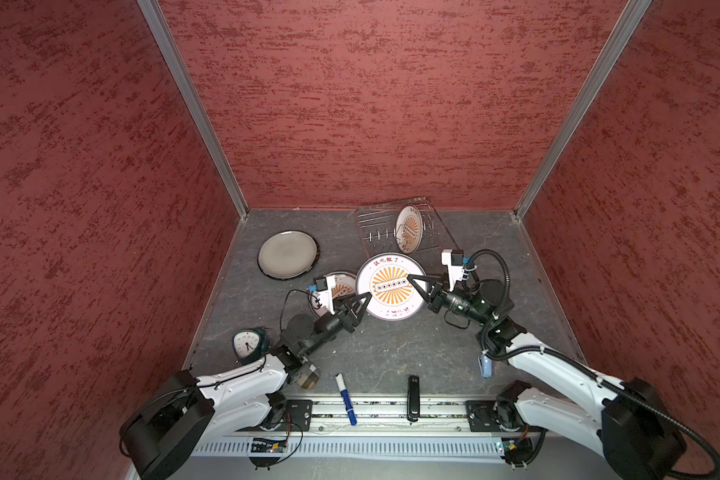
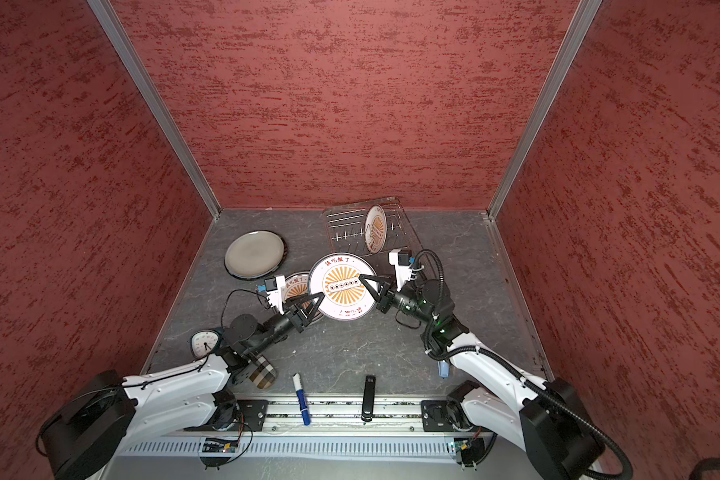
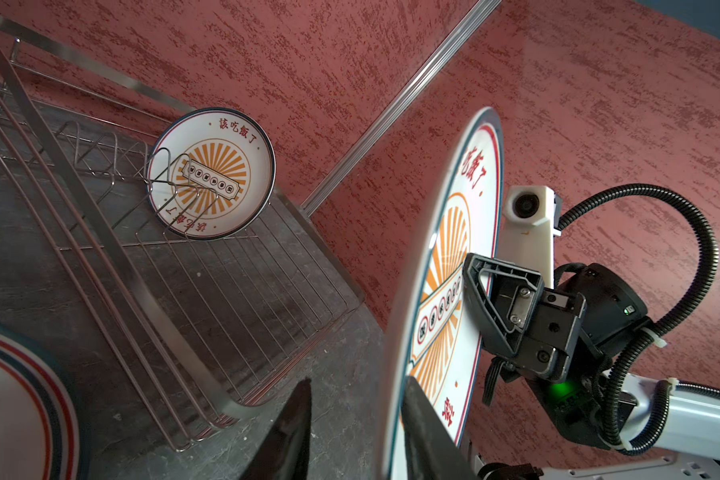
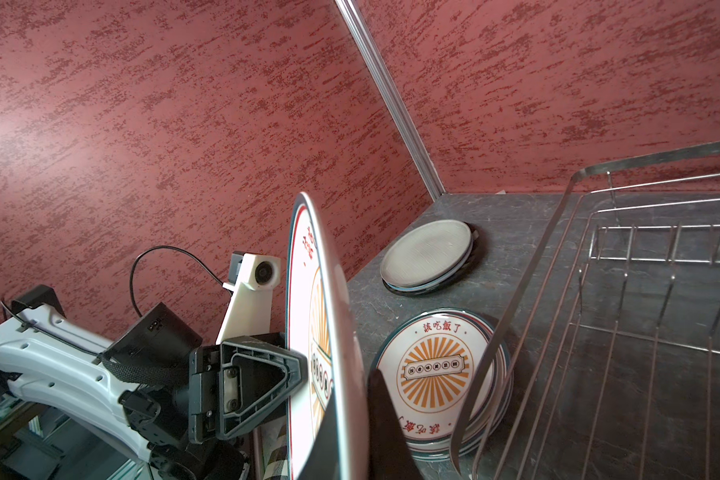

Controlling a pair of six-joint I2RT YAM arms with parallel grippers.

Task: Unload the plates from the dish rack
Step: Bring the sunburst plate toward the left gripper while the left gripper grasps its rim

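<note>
My right gripper (image 1: 410, 277) is clamped on the big plate (image 1: 387, 291), holding it between my arms, probably so my left gripper (image 1: 366, 296), half-open around the opposite rim, can take it.

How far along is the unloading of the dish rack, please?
Done: a grey-topped stack and a sunburst stack sit on the table. In hand: the right claw grips a large sunburst plate in the air, the left claw straddling its rim. Left: one plate standing in the dish rack.

Clock (image 1: 248, 343), blue marker (image 1: 346, 399), black object (image 1: 413, 398)
</note>
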